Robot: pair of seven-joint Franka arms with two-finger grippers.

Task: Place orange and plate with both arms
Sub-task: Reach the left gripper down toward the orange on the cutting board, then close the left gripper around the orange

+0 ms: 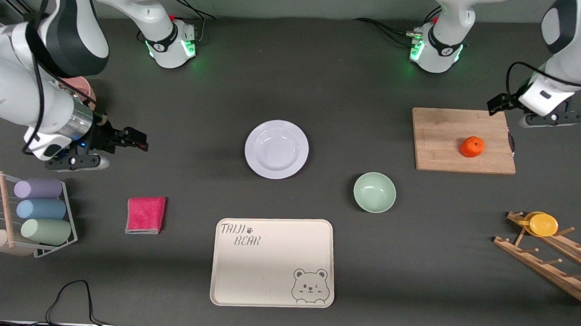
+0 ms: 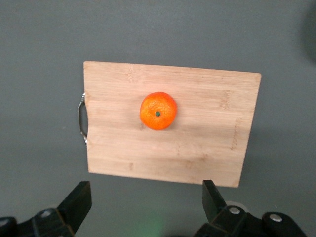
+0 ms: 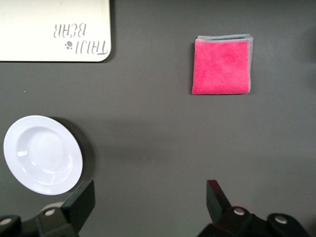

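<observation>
So the round glossy white plate (image 1: 276, 149) sits mid-table, off toward the middle from the right gripper (image 1: 133, 139), which hovers with fingers spread and empty near the right arm's end. The small bright-orange fruit (image 1: 472, 146) rests on the wooden cutting board (image 1: 443, 140), just off the left gripper (image 1: 499, 102), also wide open. Each arm is clearly nearer its own thing, I'd say.

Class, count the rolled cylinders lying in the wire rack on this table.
4, stacked in the wire rack at the right arm's end: purple roll, blue roll, green roll and, nearest the front camera, beige roll. More may be hidden.
</observation>
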